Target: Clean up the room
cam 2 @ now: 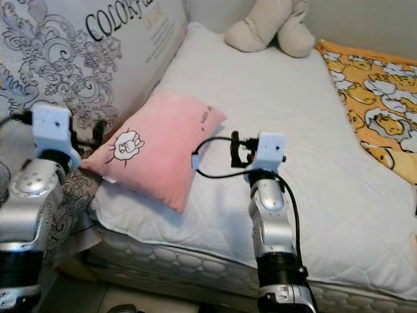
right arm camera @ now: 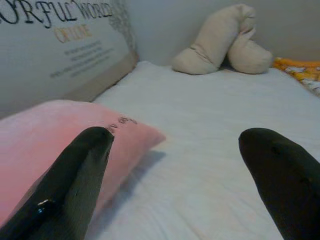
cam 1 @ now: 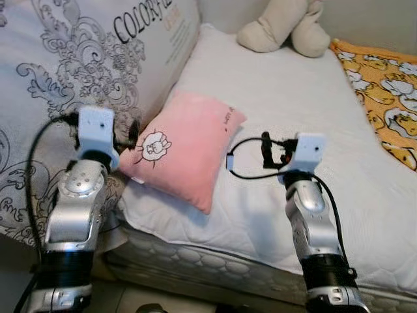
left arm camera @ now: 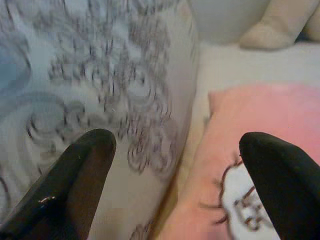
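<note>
White bed (cam 1: pixel 273 104), pink pillow (cam 1: pixel 182 147) askew at its near-left edge, nothing tidied yet; my left gripper (left arm camera: pixel 172 187) and right gripper (right arm camera: pixel 175 185) both wide open, empty.

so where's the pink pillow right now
The pink pillow lies at the left edge of the white mattress, against the patterned headboard, between both arms.

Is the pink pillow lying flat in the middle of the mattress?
No, the pink pillow leans at the mattress edge against the patterned headboard.
</note>
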`<state>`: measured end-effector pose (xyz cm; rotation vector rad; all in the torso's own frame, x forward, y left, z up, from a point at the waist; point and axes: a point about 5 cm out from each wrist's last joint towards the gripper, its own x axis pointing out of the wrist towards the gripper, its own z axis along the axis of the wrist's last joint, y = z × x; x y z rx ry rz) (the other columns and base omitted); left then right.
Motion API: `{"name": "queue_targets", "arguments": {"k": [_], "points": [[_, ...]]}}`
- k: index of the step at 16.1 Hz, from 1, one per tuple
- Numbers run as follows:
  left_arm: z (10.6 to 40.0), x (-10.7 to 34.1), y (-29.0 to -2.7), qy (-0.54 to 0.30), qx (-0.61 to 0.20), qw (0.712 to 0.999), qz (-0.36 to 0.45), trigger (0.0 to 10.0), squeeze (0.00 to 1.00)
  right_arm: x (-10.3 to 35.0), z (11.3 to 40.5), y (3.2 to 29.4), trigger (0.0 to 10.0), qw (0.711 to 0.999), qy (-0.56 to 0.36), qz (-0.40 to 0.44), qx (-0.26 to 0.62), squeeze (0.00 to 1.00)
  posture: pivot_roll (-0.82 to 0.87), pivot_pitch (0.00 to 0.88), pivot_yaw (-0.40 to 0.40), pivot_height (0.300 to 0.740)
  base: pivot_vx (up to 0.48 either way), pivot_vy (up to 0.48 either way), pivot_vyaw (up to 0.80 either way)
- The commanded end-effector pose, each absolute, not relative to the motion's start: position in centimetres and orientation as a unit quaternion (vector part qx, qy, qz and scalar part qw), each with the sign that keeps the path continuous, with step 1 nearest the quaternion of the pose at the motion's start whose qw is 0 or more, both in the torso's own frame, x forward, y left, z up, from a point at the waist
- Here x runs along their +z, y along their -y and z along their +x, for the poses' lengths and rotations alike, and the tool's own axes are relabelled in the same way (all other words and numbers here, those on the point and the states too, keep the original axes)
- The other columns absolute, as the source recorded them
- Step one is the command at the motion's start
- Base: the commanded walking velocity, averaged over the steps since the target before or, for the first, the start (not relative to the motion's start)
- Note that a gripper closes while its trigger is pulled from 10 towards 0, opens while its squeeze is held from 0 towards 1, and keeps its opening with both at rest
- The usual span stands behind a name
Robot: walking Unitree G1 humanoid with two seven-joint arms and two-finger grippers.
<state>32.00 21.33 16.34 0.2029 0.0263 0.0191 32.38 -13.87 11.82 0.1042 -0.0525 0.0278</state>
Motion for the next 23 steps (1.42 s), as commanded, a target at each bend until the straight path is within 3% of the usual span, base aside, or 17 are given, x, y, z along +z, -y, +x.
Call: {"name": "queue_targets", "arguments": {"k": [1, 5, 6, 7, 11, 16, 18, 19, 20, 21, 23], "points": [[32.5, 17.0, -21.3, -0.001, 0.000, 0.995, 0.103, 10.0, 1.00, 12.0, 32.6, 13.6, 10.0, 0.998, 0.022, 0.061, 0.019, 1.00, 0.13, 0.000, -0.066, 0.740, 0.000, 0.000, 0.00], [34.4, 15.7, -21.9, -0.041, -0.014, 0.995, 0.094, 10.0, 1.00, 10.8, 33.4, 13.0, 10.0, 0.990, -0.031, 0.136, 0.014, 1.00, 0.12, 0.030, -0.066, 0.740, 0.000, 0.000, 0.00], [35.5, 14.9, -22.4, -0.068, -0.013, 0.993, 0.093, 10.0, 0.79, 10.1, 34.2, 12.7, 10.0, 0.984, -0.066, 0.164, 0.018, 0.33, 0.12, 0.047, -0.061, 0.740, 0.000, 0.000, 0.00], [36.2, 14.3, -22.9, -0.091, -0.007, 0.991, 0.093, 10.0, 0.00, 9.6, 34.8, 12.6, 10.0, 0.979, -0.089, 0.184, 0.017, 0.00, 0.11, 0.058, -0.057, 0.740, 0.000, 0.000, 0.00], [37.5, 13.4, -23.7, -0.134, 0.015, 0.988, 0.076, 10.0, 0.00, 8.1, 35.8, 13.1, 10.0, 0.949, -0.154, 0.274, -0.005, 0.00, 0.09, 0.110, -0.051, 0.740, 0.000, 0.000, 0.00], [37.3, 11.1, -22.9, -0.188, 0.013, 0.981, 0.054, 10.0, 0.00, 8.3, 36.2, 8.7, 10.0, 0.925, -0.189, 0.323, 0.065, 0.00, 0.08, 0.125, -0.056, 0.740, 0.000, 0.000, 0.00], [37.7, 10.8, -20.7, -0.190, -0.028, 0.981, 0.022, 10.0, 0.00, 8.3, 35.9, 6.4, 10.0, 0.913, -0.206, 0.337, 0.103, 0.00, 0.08, 0.113, -0.059, 0.740, 0.000, 0.000, 0.00], [37.8, 10.5, -19.4, -0.197, -0.057, 0.979, 0.009, 10.0, 0.00, 8.3, 35.8, 5.6, 9.2, 0.908, -0.212, 0.341, 0.116, 0.00, 0.08, 0.112, -0.058, 0.740, 0.000, 0.000, 0.00], [37.7, 10.3, -18.7, -0.201, -0.074, 0.977, 0.005, 10.0, 0.00, 8.2, 35.6, 5.3, 0.0, 0.907, -0.215, 0.343, 0.119, 0.00, 0.07, 0.112, -0.057, 0.740, 0.000, 0.000, 0.00], [37.7, 10.0, -17.6, -0.206, -0.101, 0.973, -0.017, 0.0, 0.00, 8.0, 35.4, 4.8, 0.0, 0.903, -0.220, 0.348, 0.125, 0.00, 0.07, 0.113, -0.058, 0.740, 0.000, 0.000, 0.00], [37.6, 9.8, -16.9, -0.213, -0.107, 0.970, -0.042, 0.0, 0.00, 7.8, 35.2, 4.4, 0.0, 0.901, -0.226, 0.345, 0.134, 0.00, 0.07, 0.114, -0.056, 0.740, 0.000, 0.000, 0.00]]}}
